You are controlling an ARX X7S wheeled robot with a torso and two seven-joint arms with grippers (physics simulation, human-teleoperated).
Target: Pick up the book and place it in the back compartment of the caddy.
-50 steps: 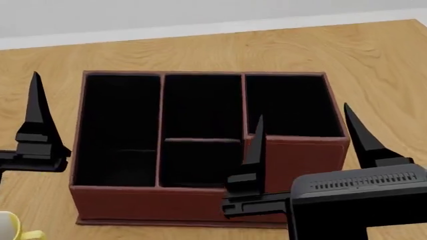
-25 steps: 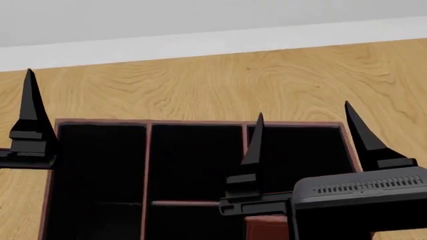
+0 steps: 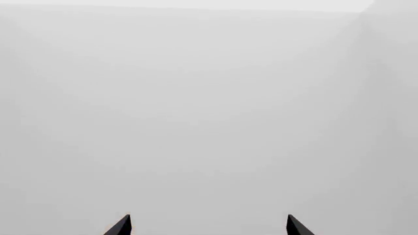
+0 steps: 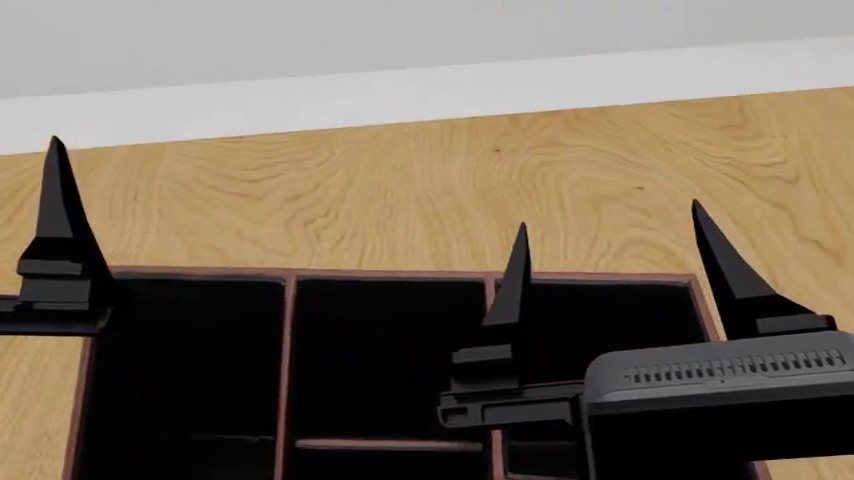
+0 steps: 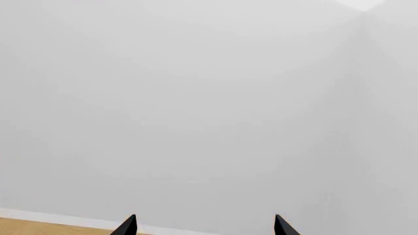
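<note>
Dark-red walls mark the caddy (image 4: 287,360) at six o'clock on the wooden table (image 4: 400,190). At nine o'clock, the left gripper (image 3: 207,226) has its two fingers wide apart. At four o'clock, the right gripper (image 4: 607,265) is also spread, holding nothing. No book shows.

I'm looking at a light wooden table (image 4: 400,190) with a wavy grain running across it. Its far edge meets a white baseboard (image 4: 427,95), and above that rises a plain pale grey wall (image 4: 400,30). From the right wrist view I get mostly that same blank wall (image 5: 196,98), with a sliver of the wood and white strip low down.
</note>
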